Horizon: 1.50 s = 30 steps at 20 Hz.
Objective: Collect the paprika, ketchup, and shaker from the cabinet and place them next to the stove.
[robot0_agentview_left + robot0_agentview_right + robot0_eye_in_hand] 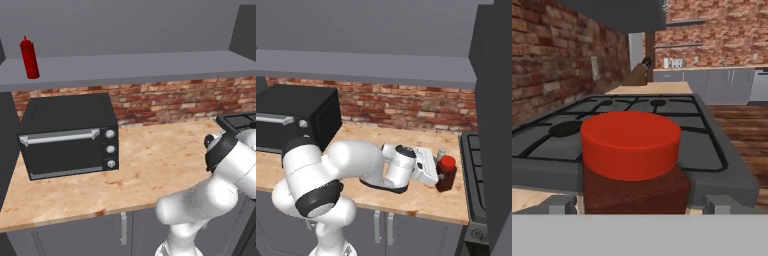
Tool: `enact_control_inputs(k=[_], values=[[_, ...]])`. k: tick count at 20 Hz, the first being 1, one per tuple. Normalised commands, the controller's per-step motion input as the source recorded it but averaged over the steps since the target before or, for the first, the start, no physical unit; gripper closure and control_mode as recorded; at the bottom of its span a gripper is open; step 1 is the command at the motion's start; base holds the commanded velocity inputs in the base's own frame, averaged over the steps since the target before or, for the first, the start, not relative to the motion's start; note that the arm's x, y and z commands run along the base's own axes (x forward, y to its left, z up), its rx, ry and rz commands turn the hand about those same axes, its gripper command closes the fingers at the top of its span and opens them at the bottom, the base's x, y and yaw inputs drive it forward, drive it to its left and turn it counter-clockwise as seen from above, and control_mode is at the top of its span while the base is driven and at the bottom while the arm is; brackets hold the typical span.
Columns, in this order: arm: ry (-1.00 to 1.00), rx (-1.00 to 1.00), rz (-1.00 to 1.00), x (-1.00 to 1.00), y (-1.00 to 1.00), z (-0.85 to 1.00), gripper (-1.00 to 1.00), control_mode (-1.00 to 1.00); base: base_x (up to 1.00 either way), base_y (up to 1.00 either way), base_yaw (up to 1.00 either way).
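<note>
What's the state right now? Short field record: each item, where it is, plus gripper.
paprika: on counter, beside stove
shaker: on counter behind paprika
ketchup: upright on the cabinet shelf, left end
gripper: open, level with paprika, jaws either side of it
toaster oven: on counter, door closed
left to move: ketchup
</note>
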Motion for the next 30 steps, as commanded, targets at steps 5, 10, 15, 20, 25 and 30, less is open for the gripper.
enact_control_inputs(k=[5,10,15,20,25,30], values=[[0.0,-0.04,0.0,-0.16,0.3,0.06,-1.0,-1.0,0.0,0.0,0.0],[0.0,-0.04,0.0,-0.12,0.25,0.16,-1.0,-1.0,0.0,0.0,0.0],[0.0,-0.04,0.0,-0.04,0.21,0.18,-1.0,-1.0,0.0,0.0,0.0],[0.0,-0.05,0.0,-0.16,0.31,0.11,-1.0,-1.0,0.0,0.0,0.0],[0.0,-0.04,0.0,-0.34,0.52,0.12,-1.0,-1.0,0.0,0.0,0.0],[0.04,-0.04,0.0,-0.31,0.5,0.48,-1.0,-1.0,0.0,0.0,0.0]])
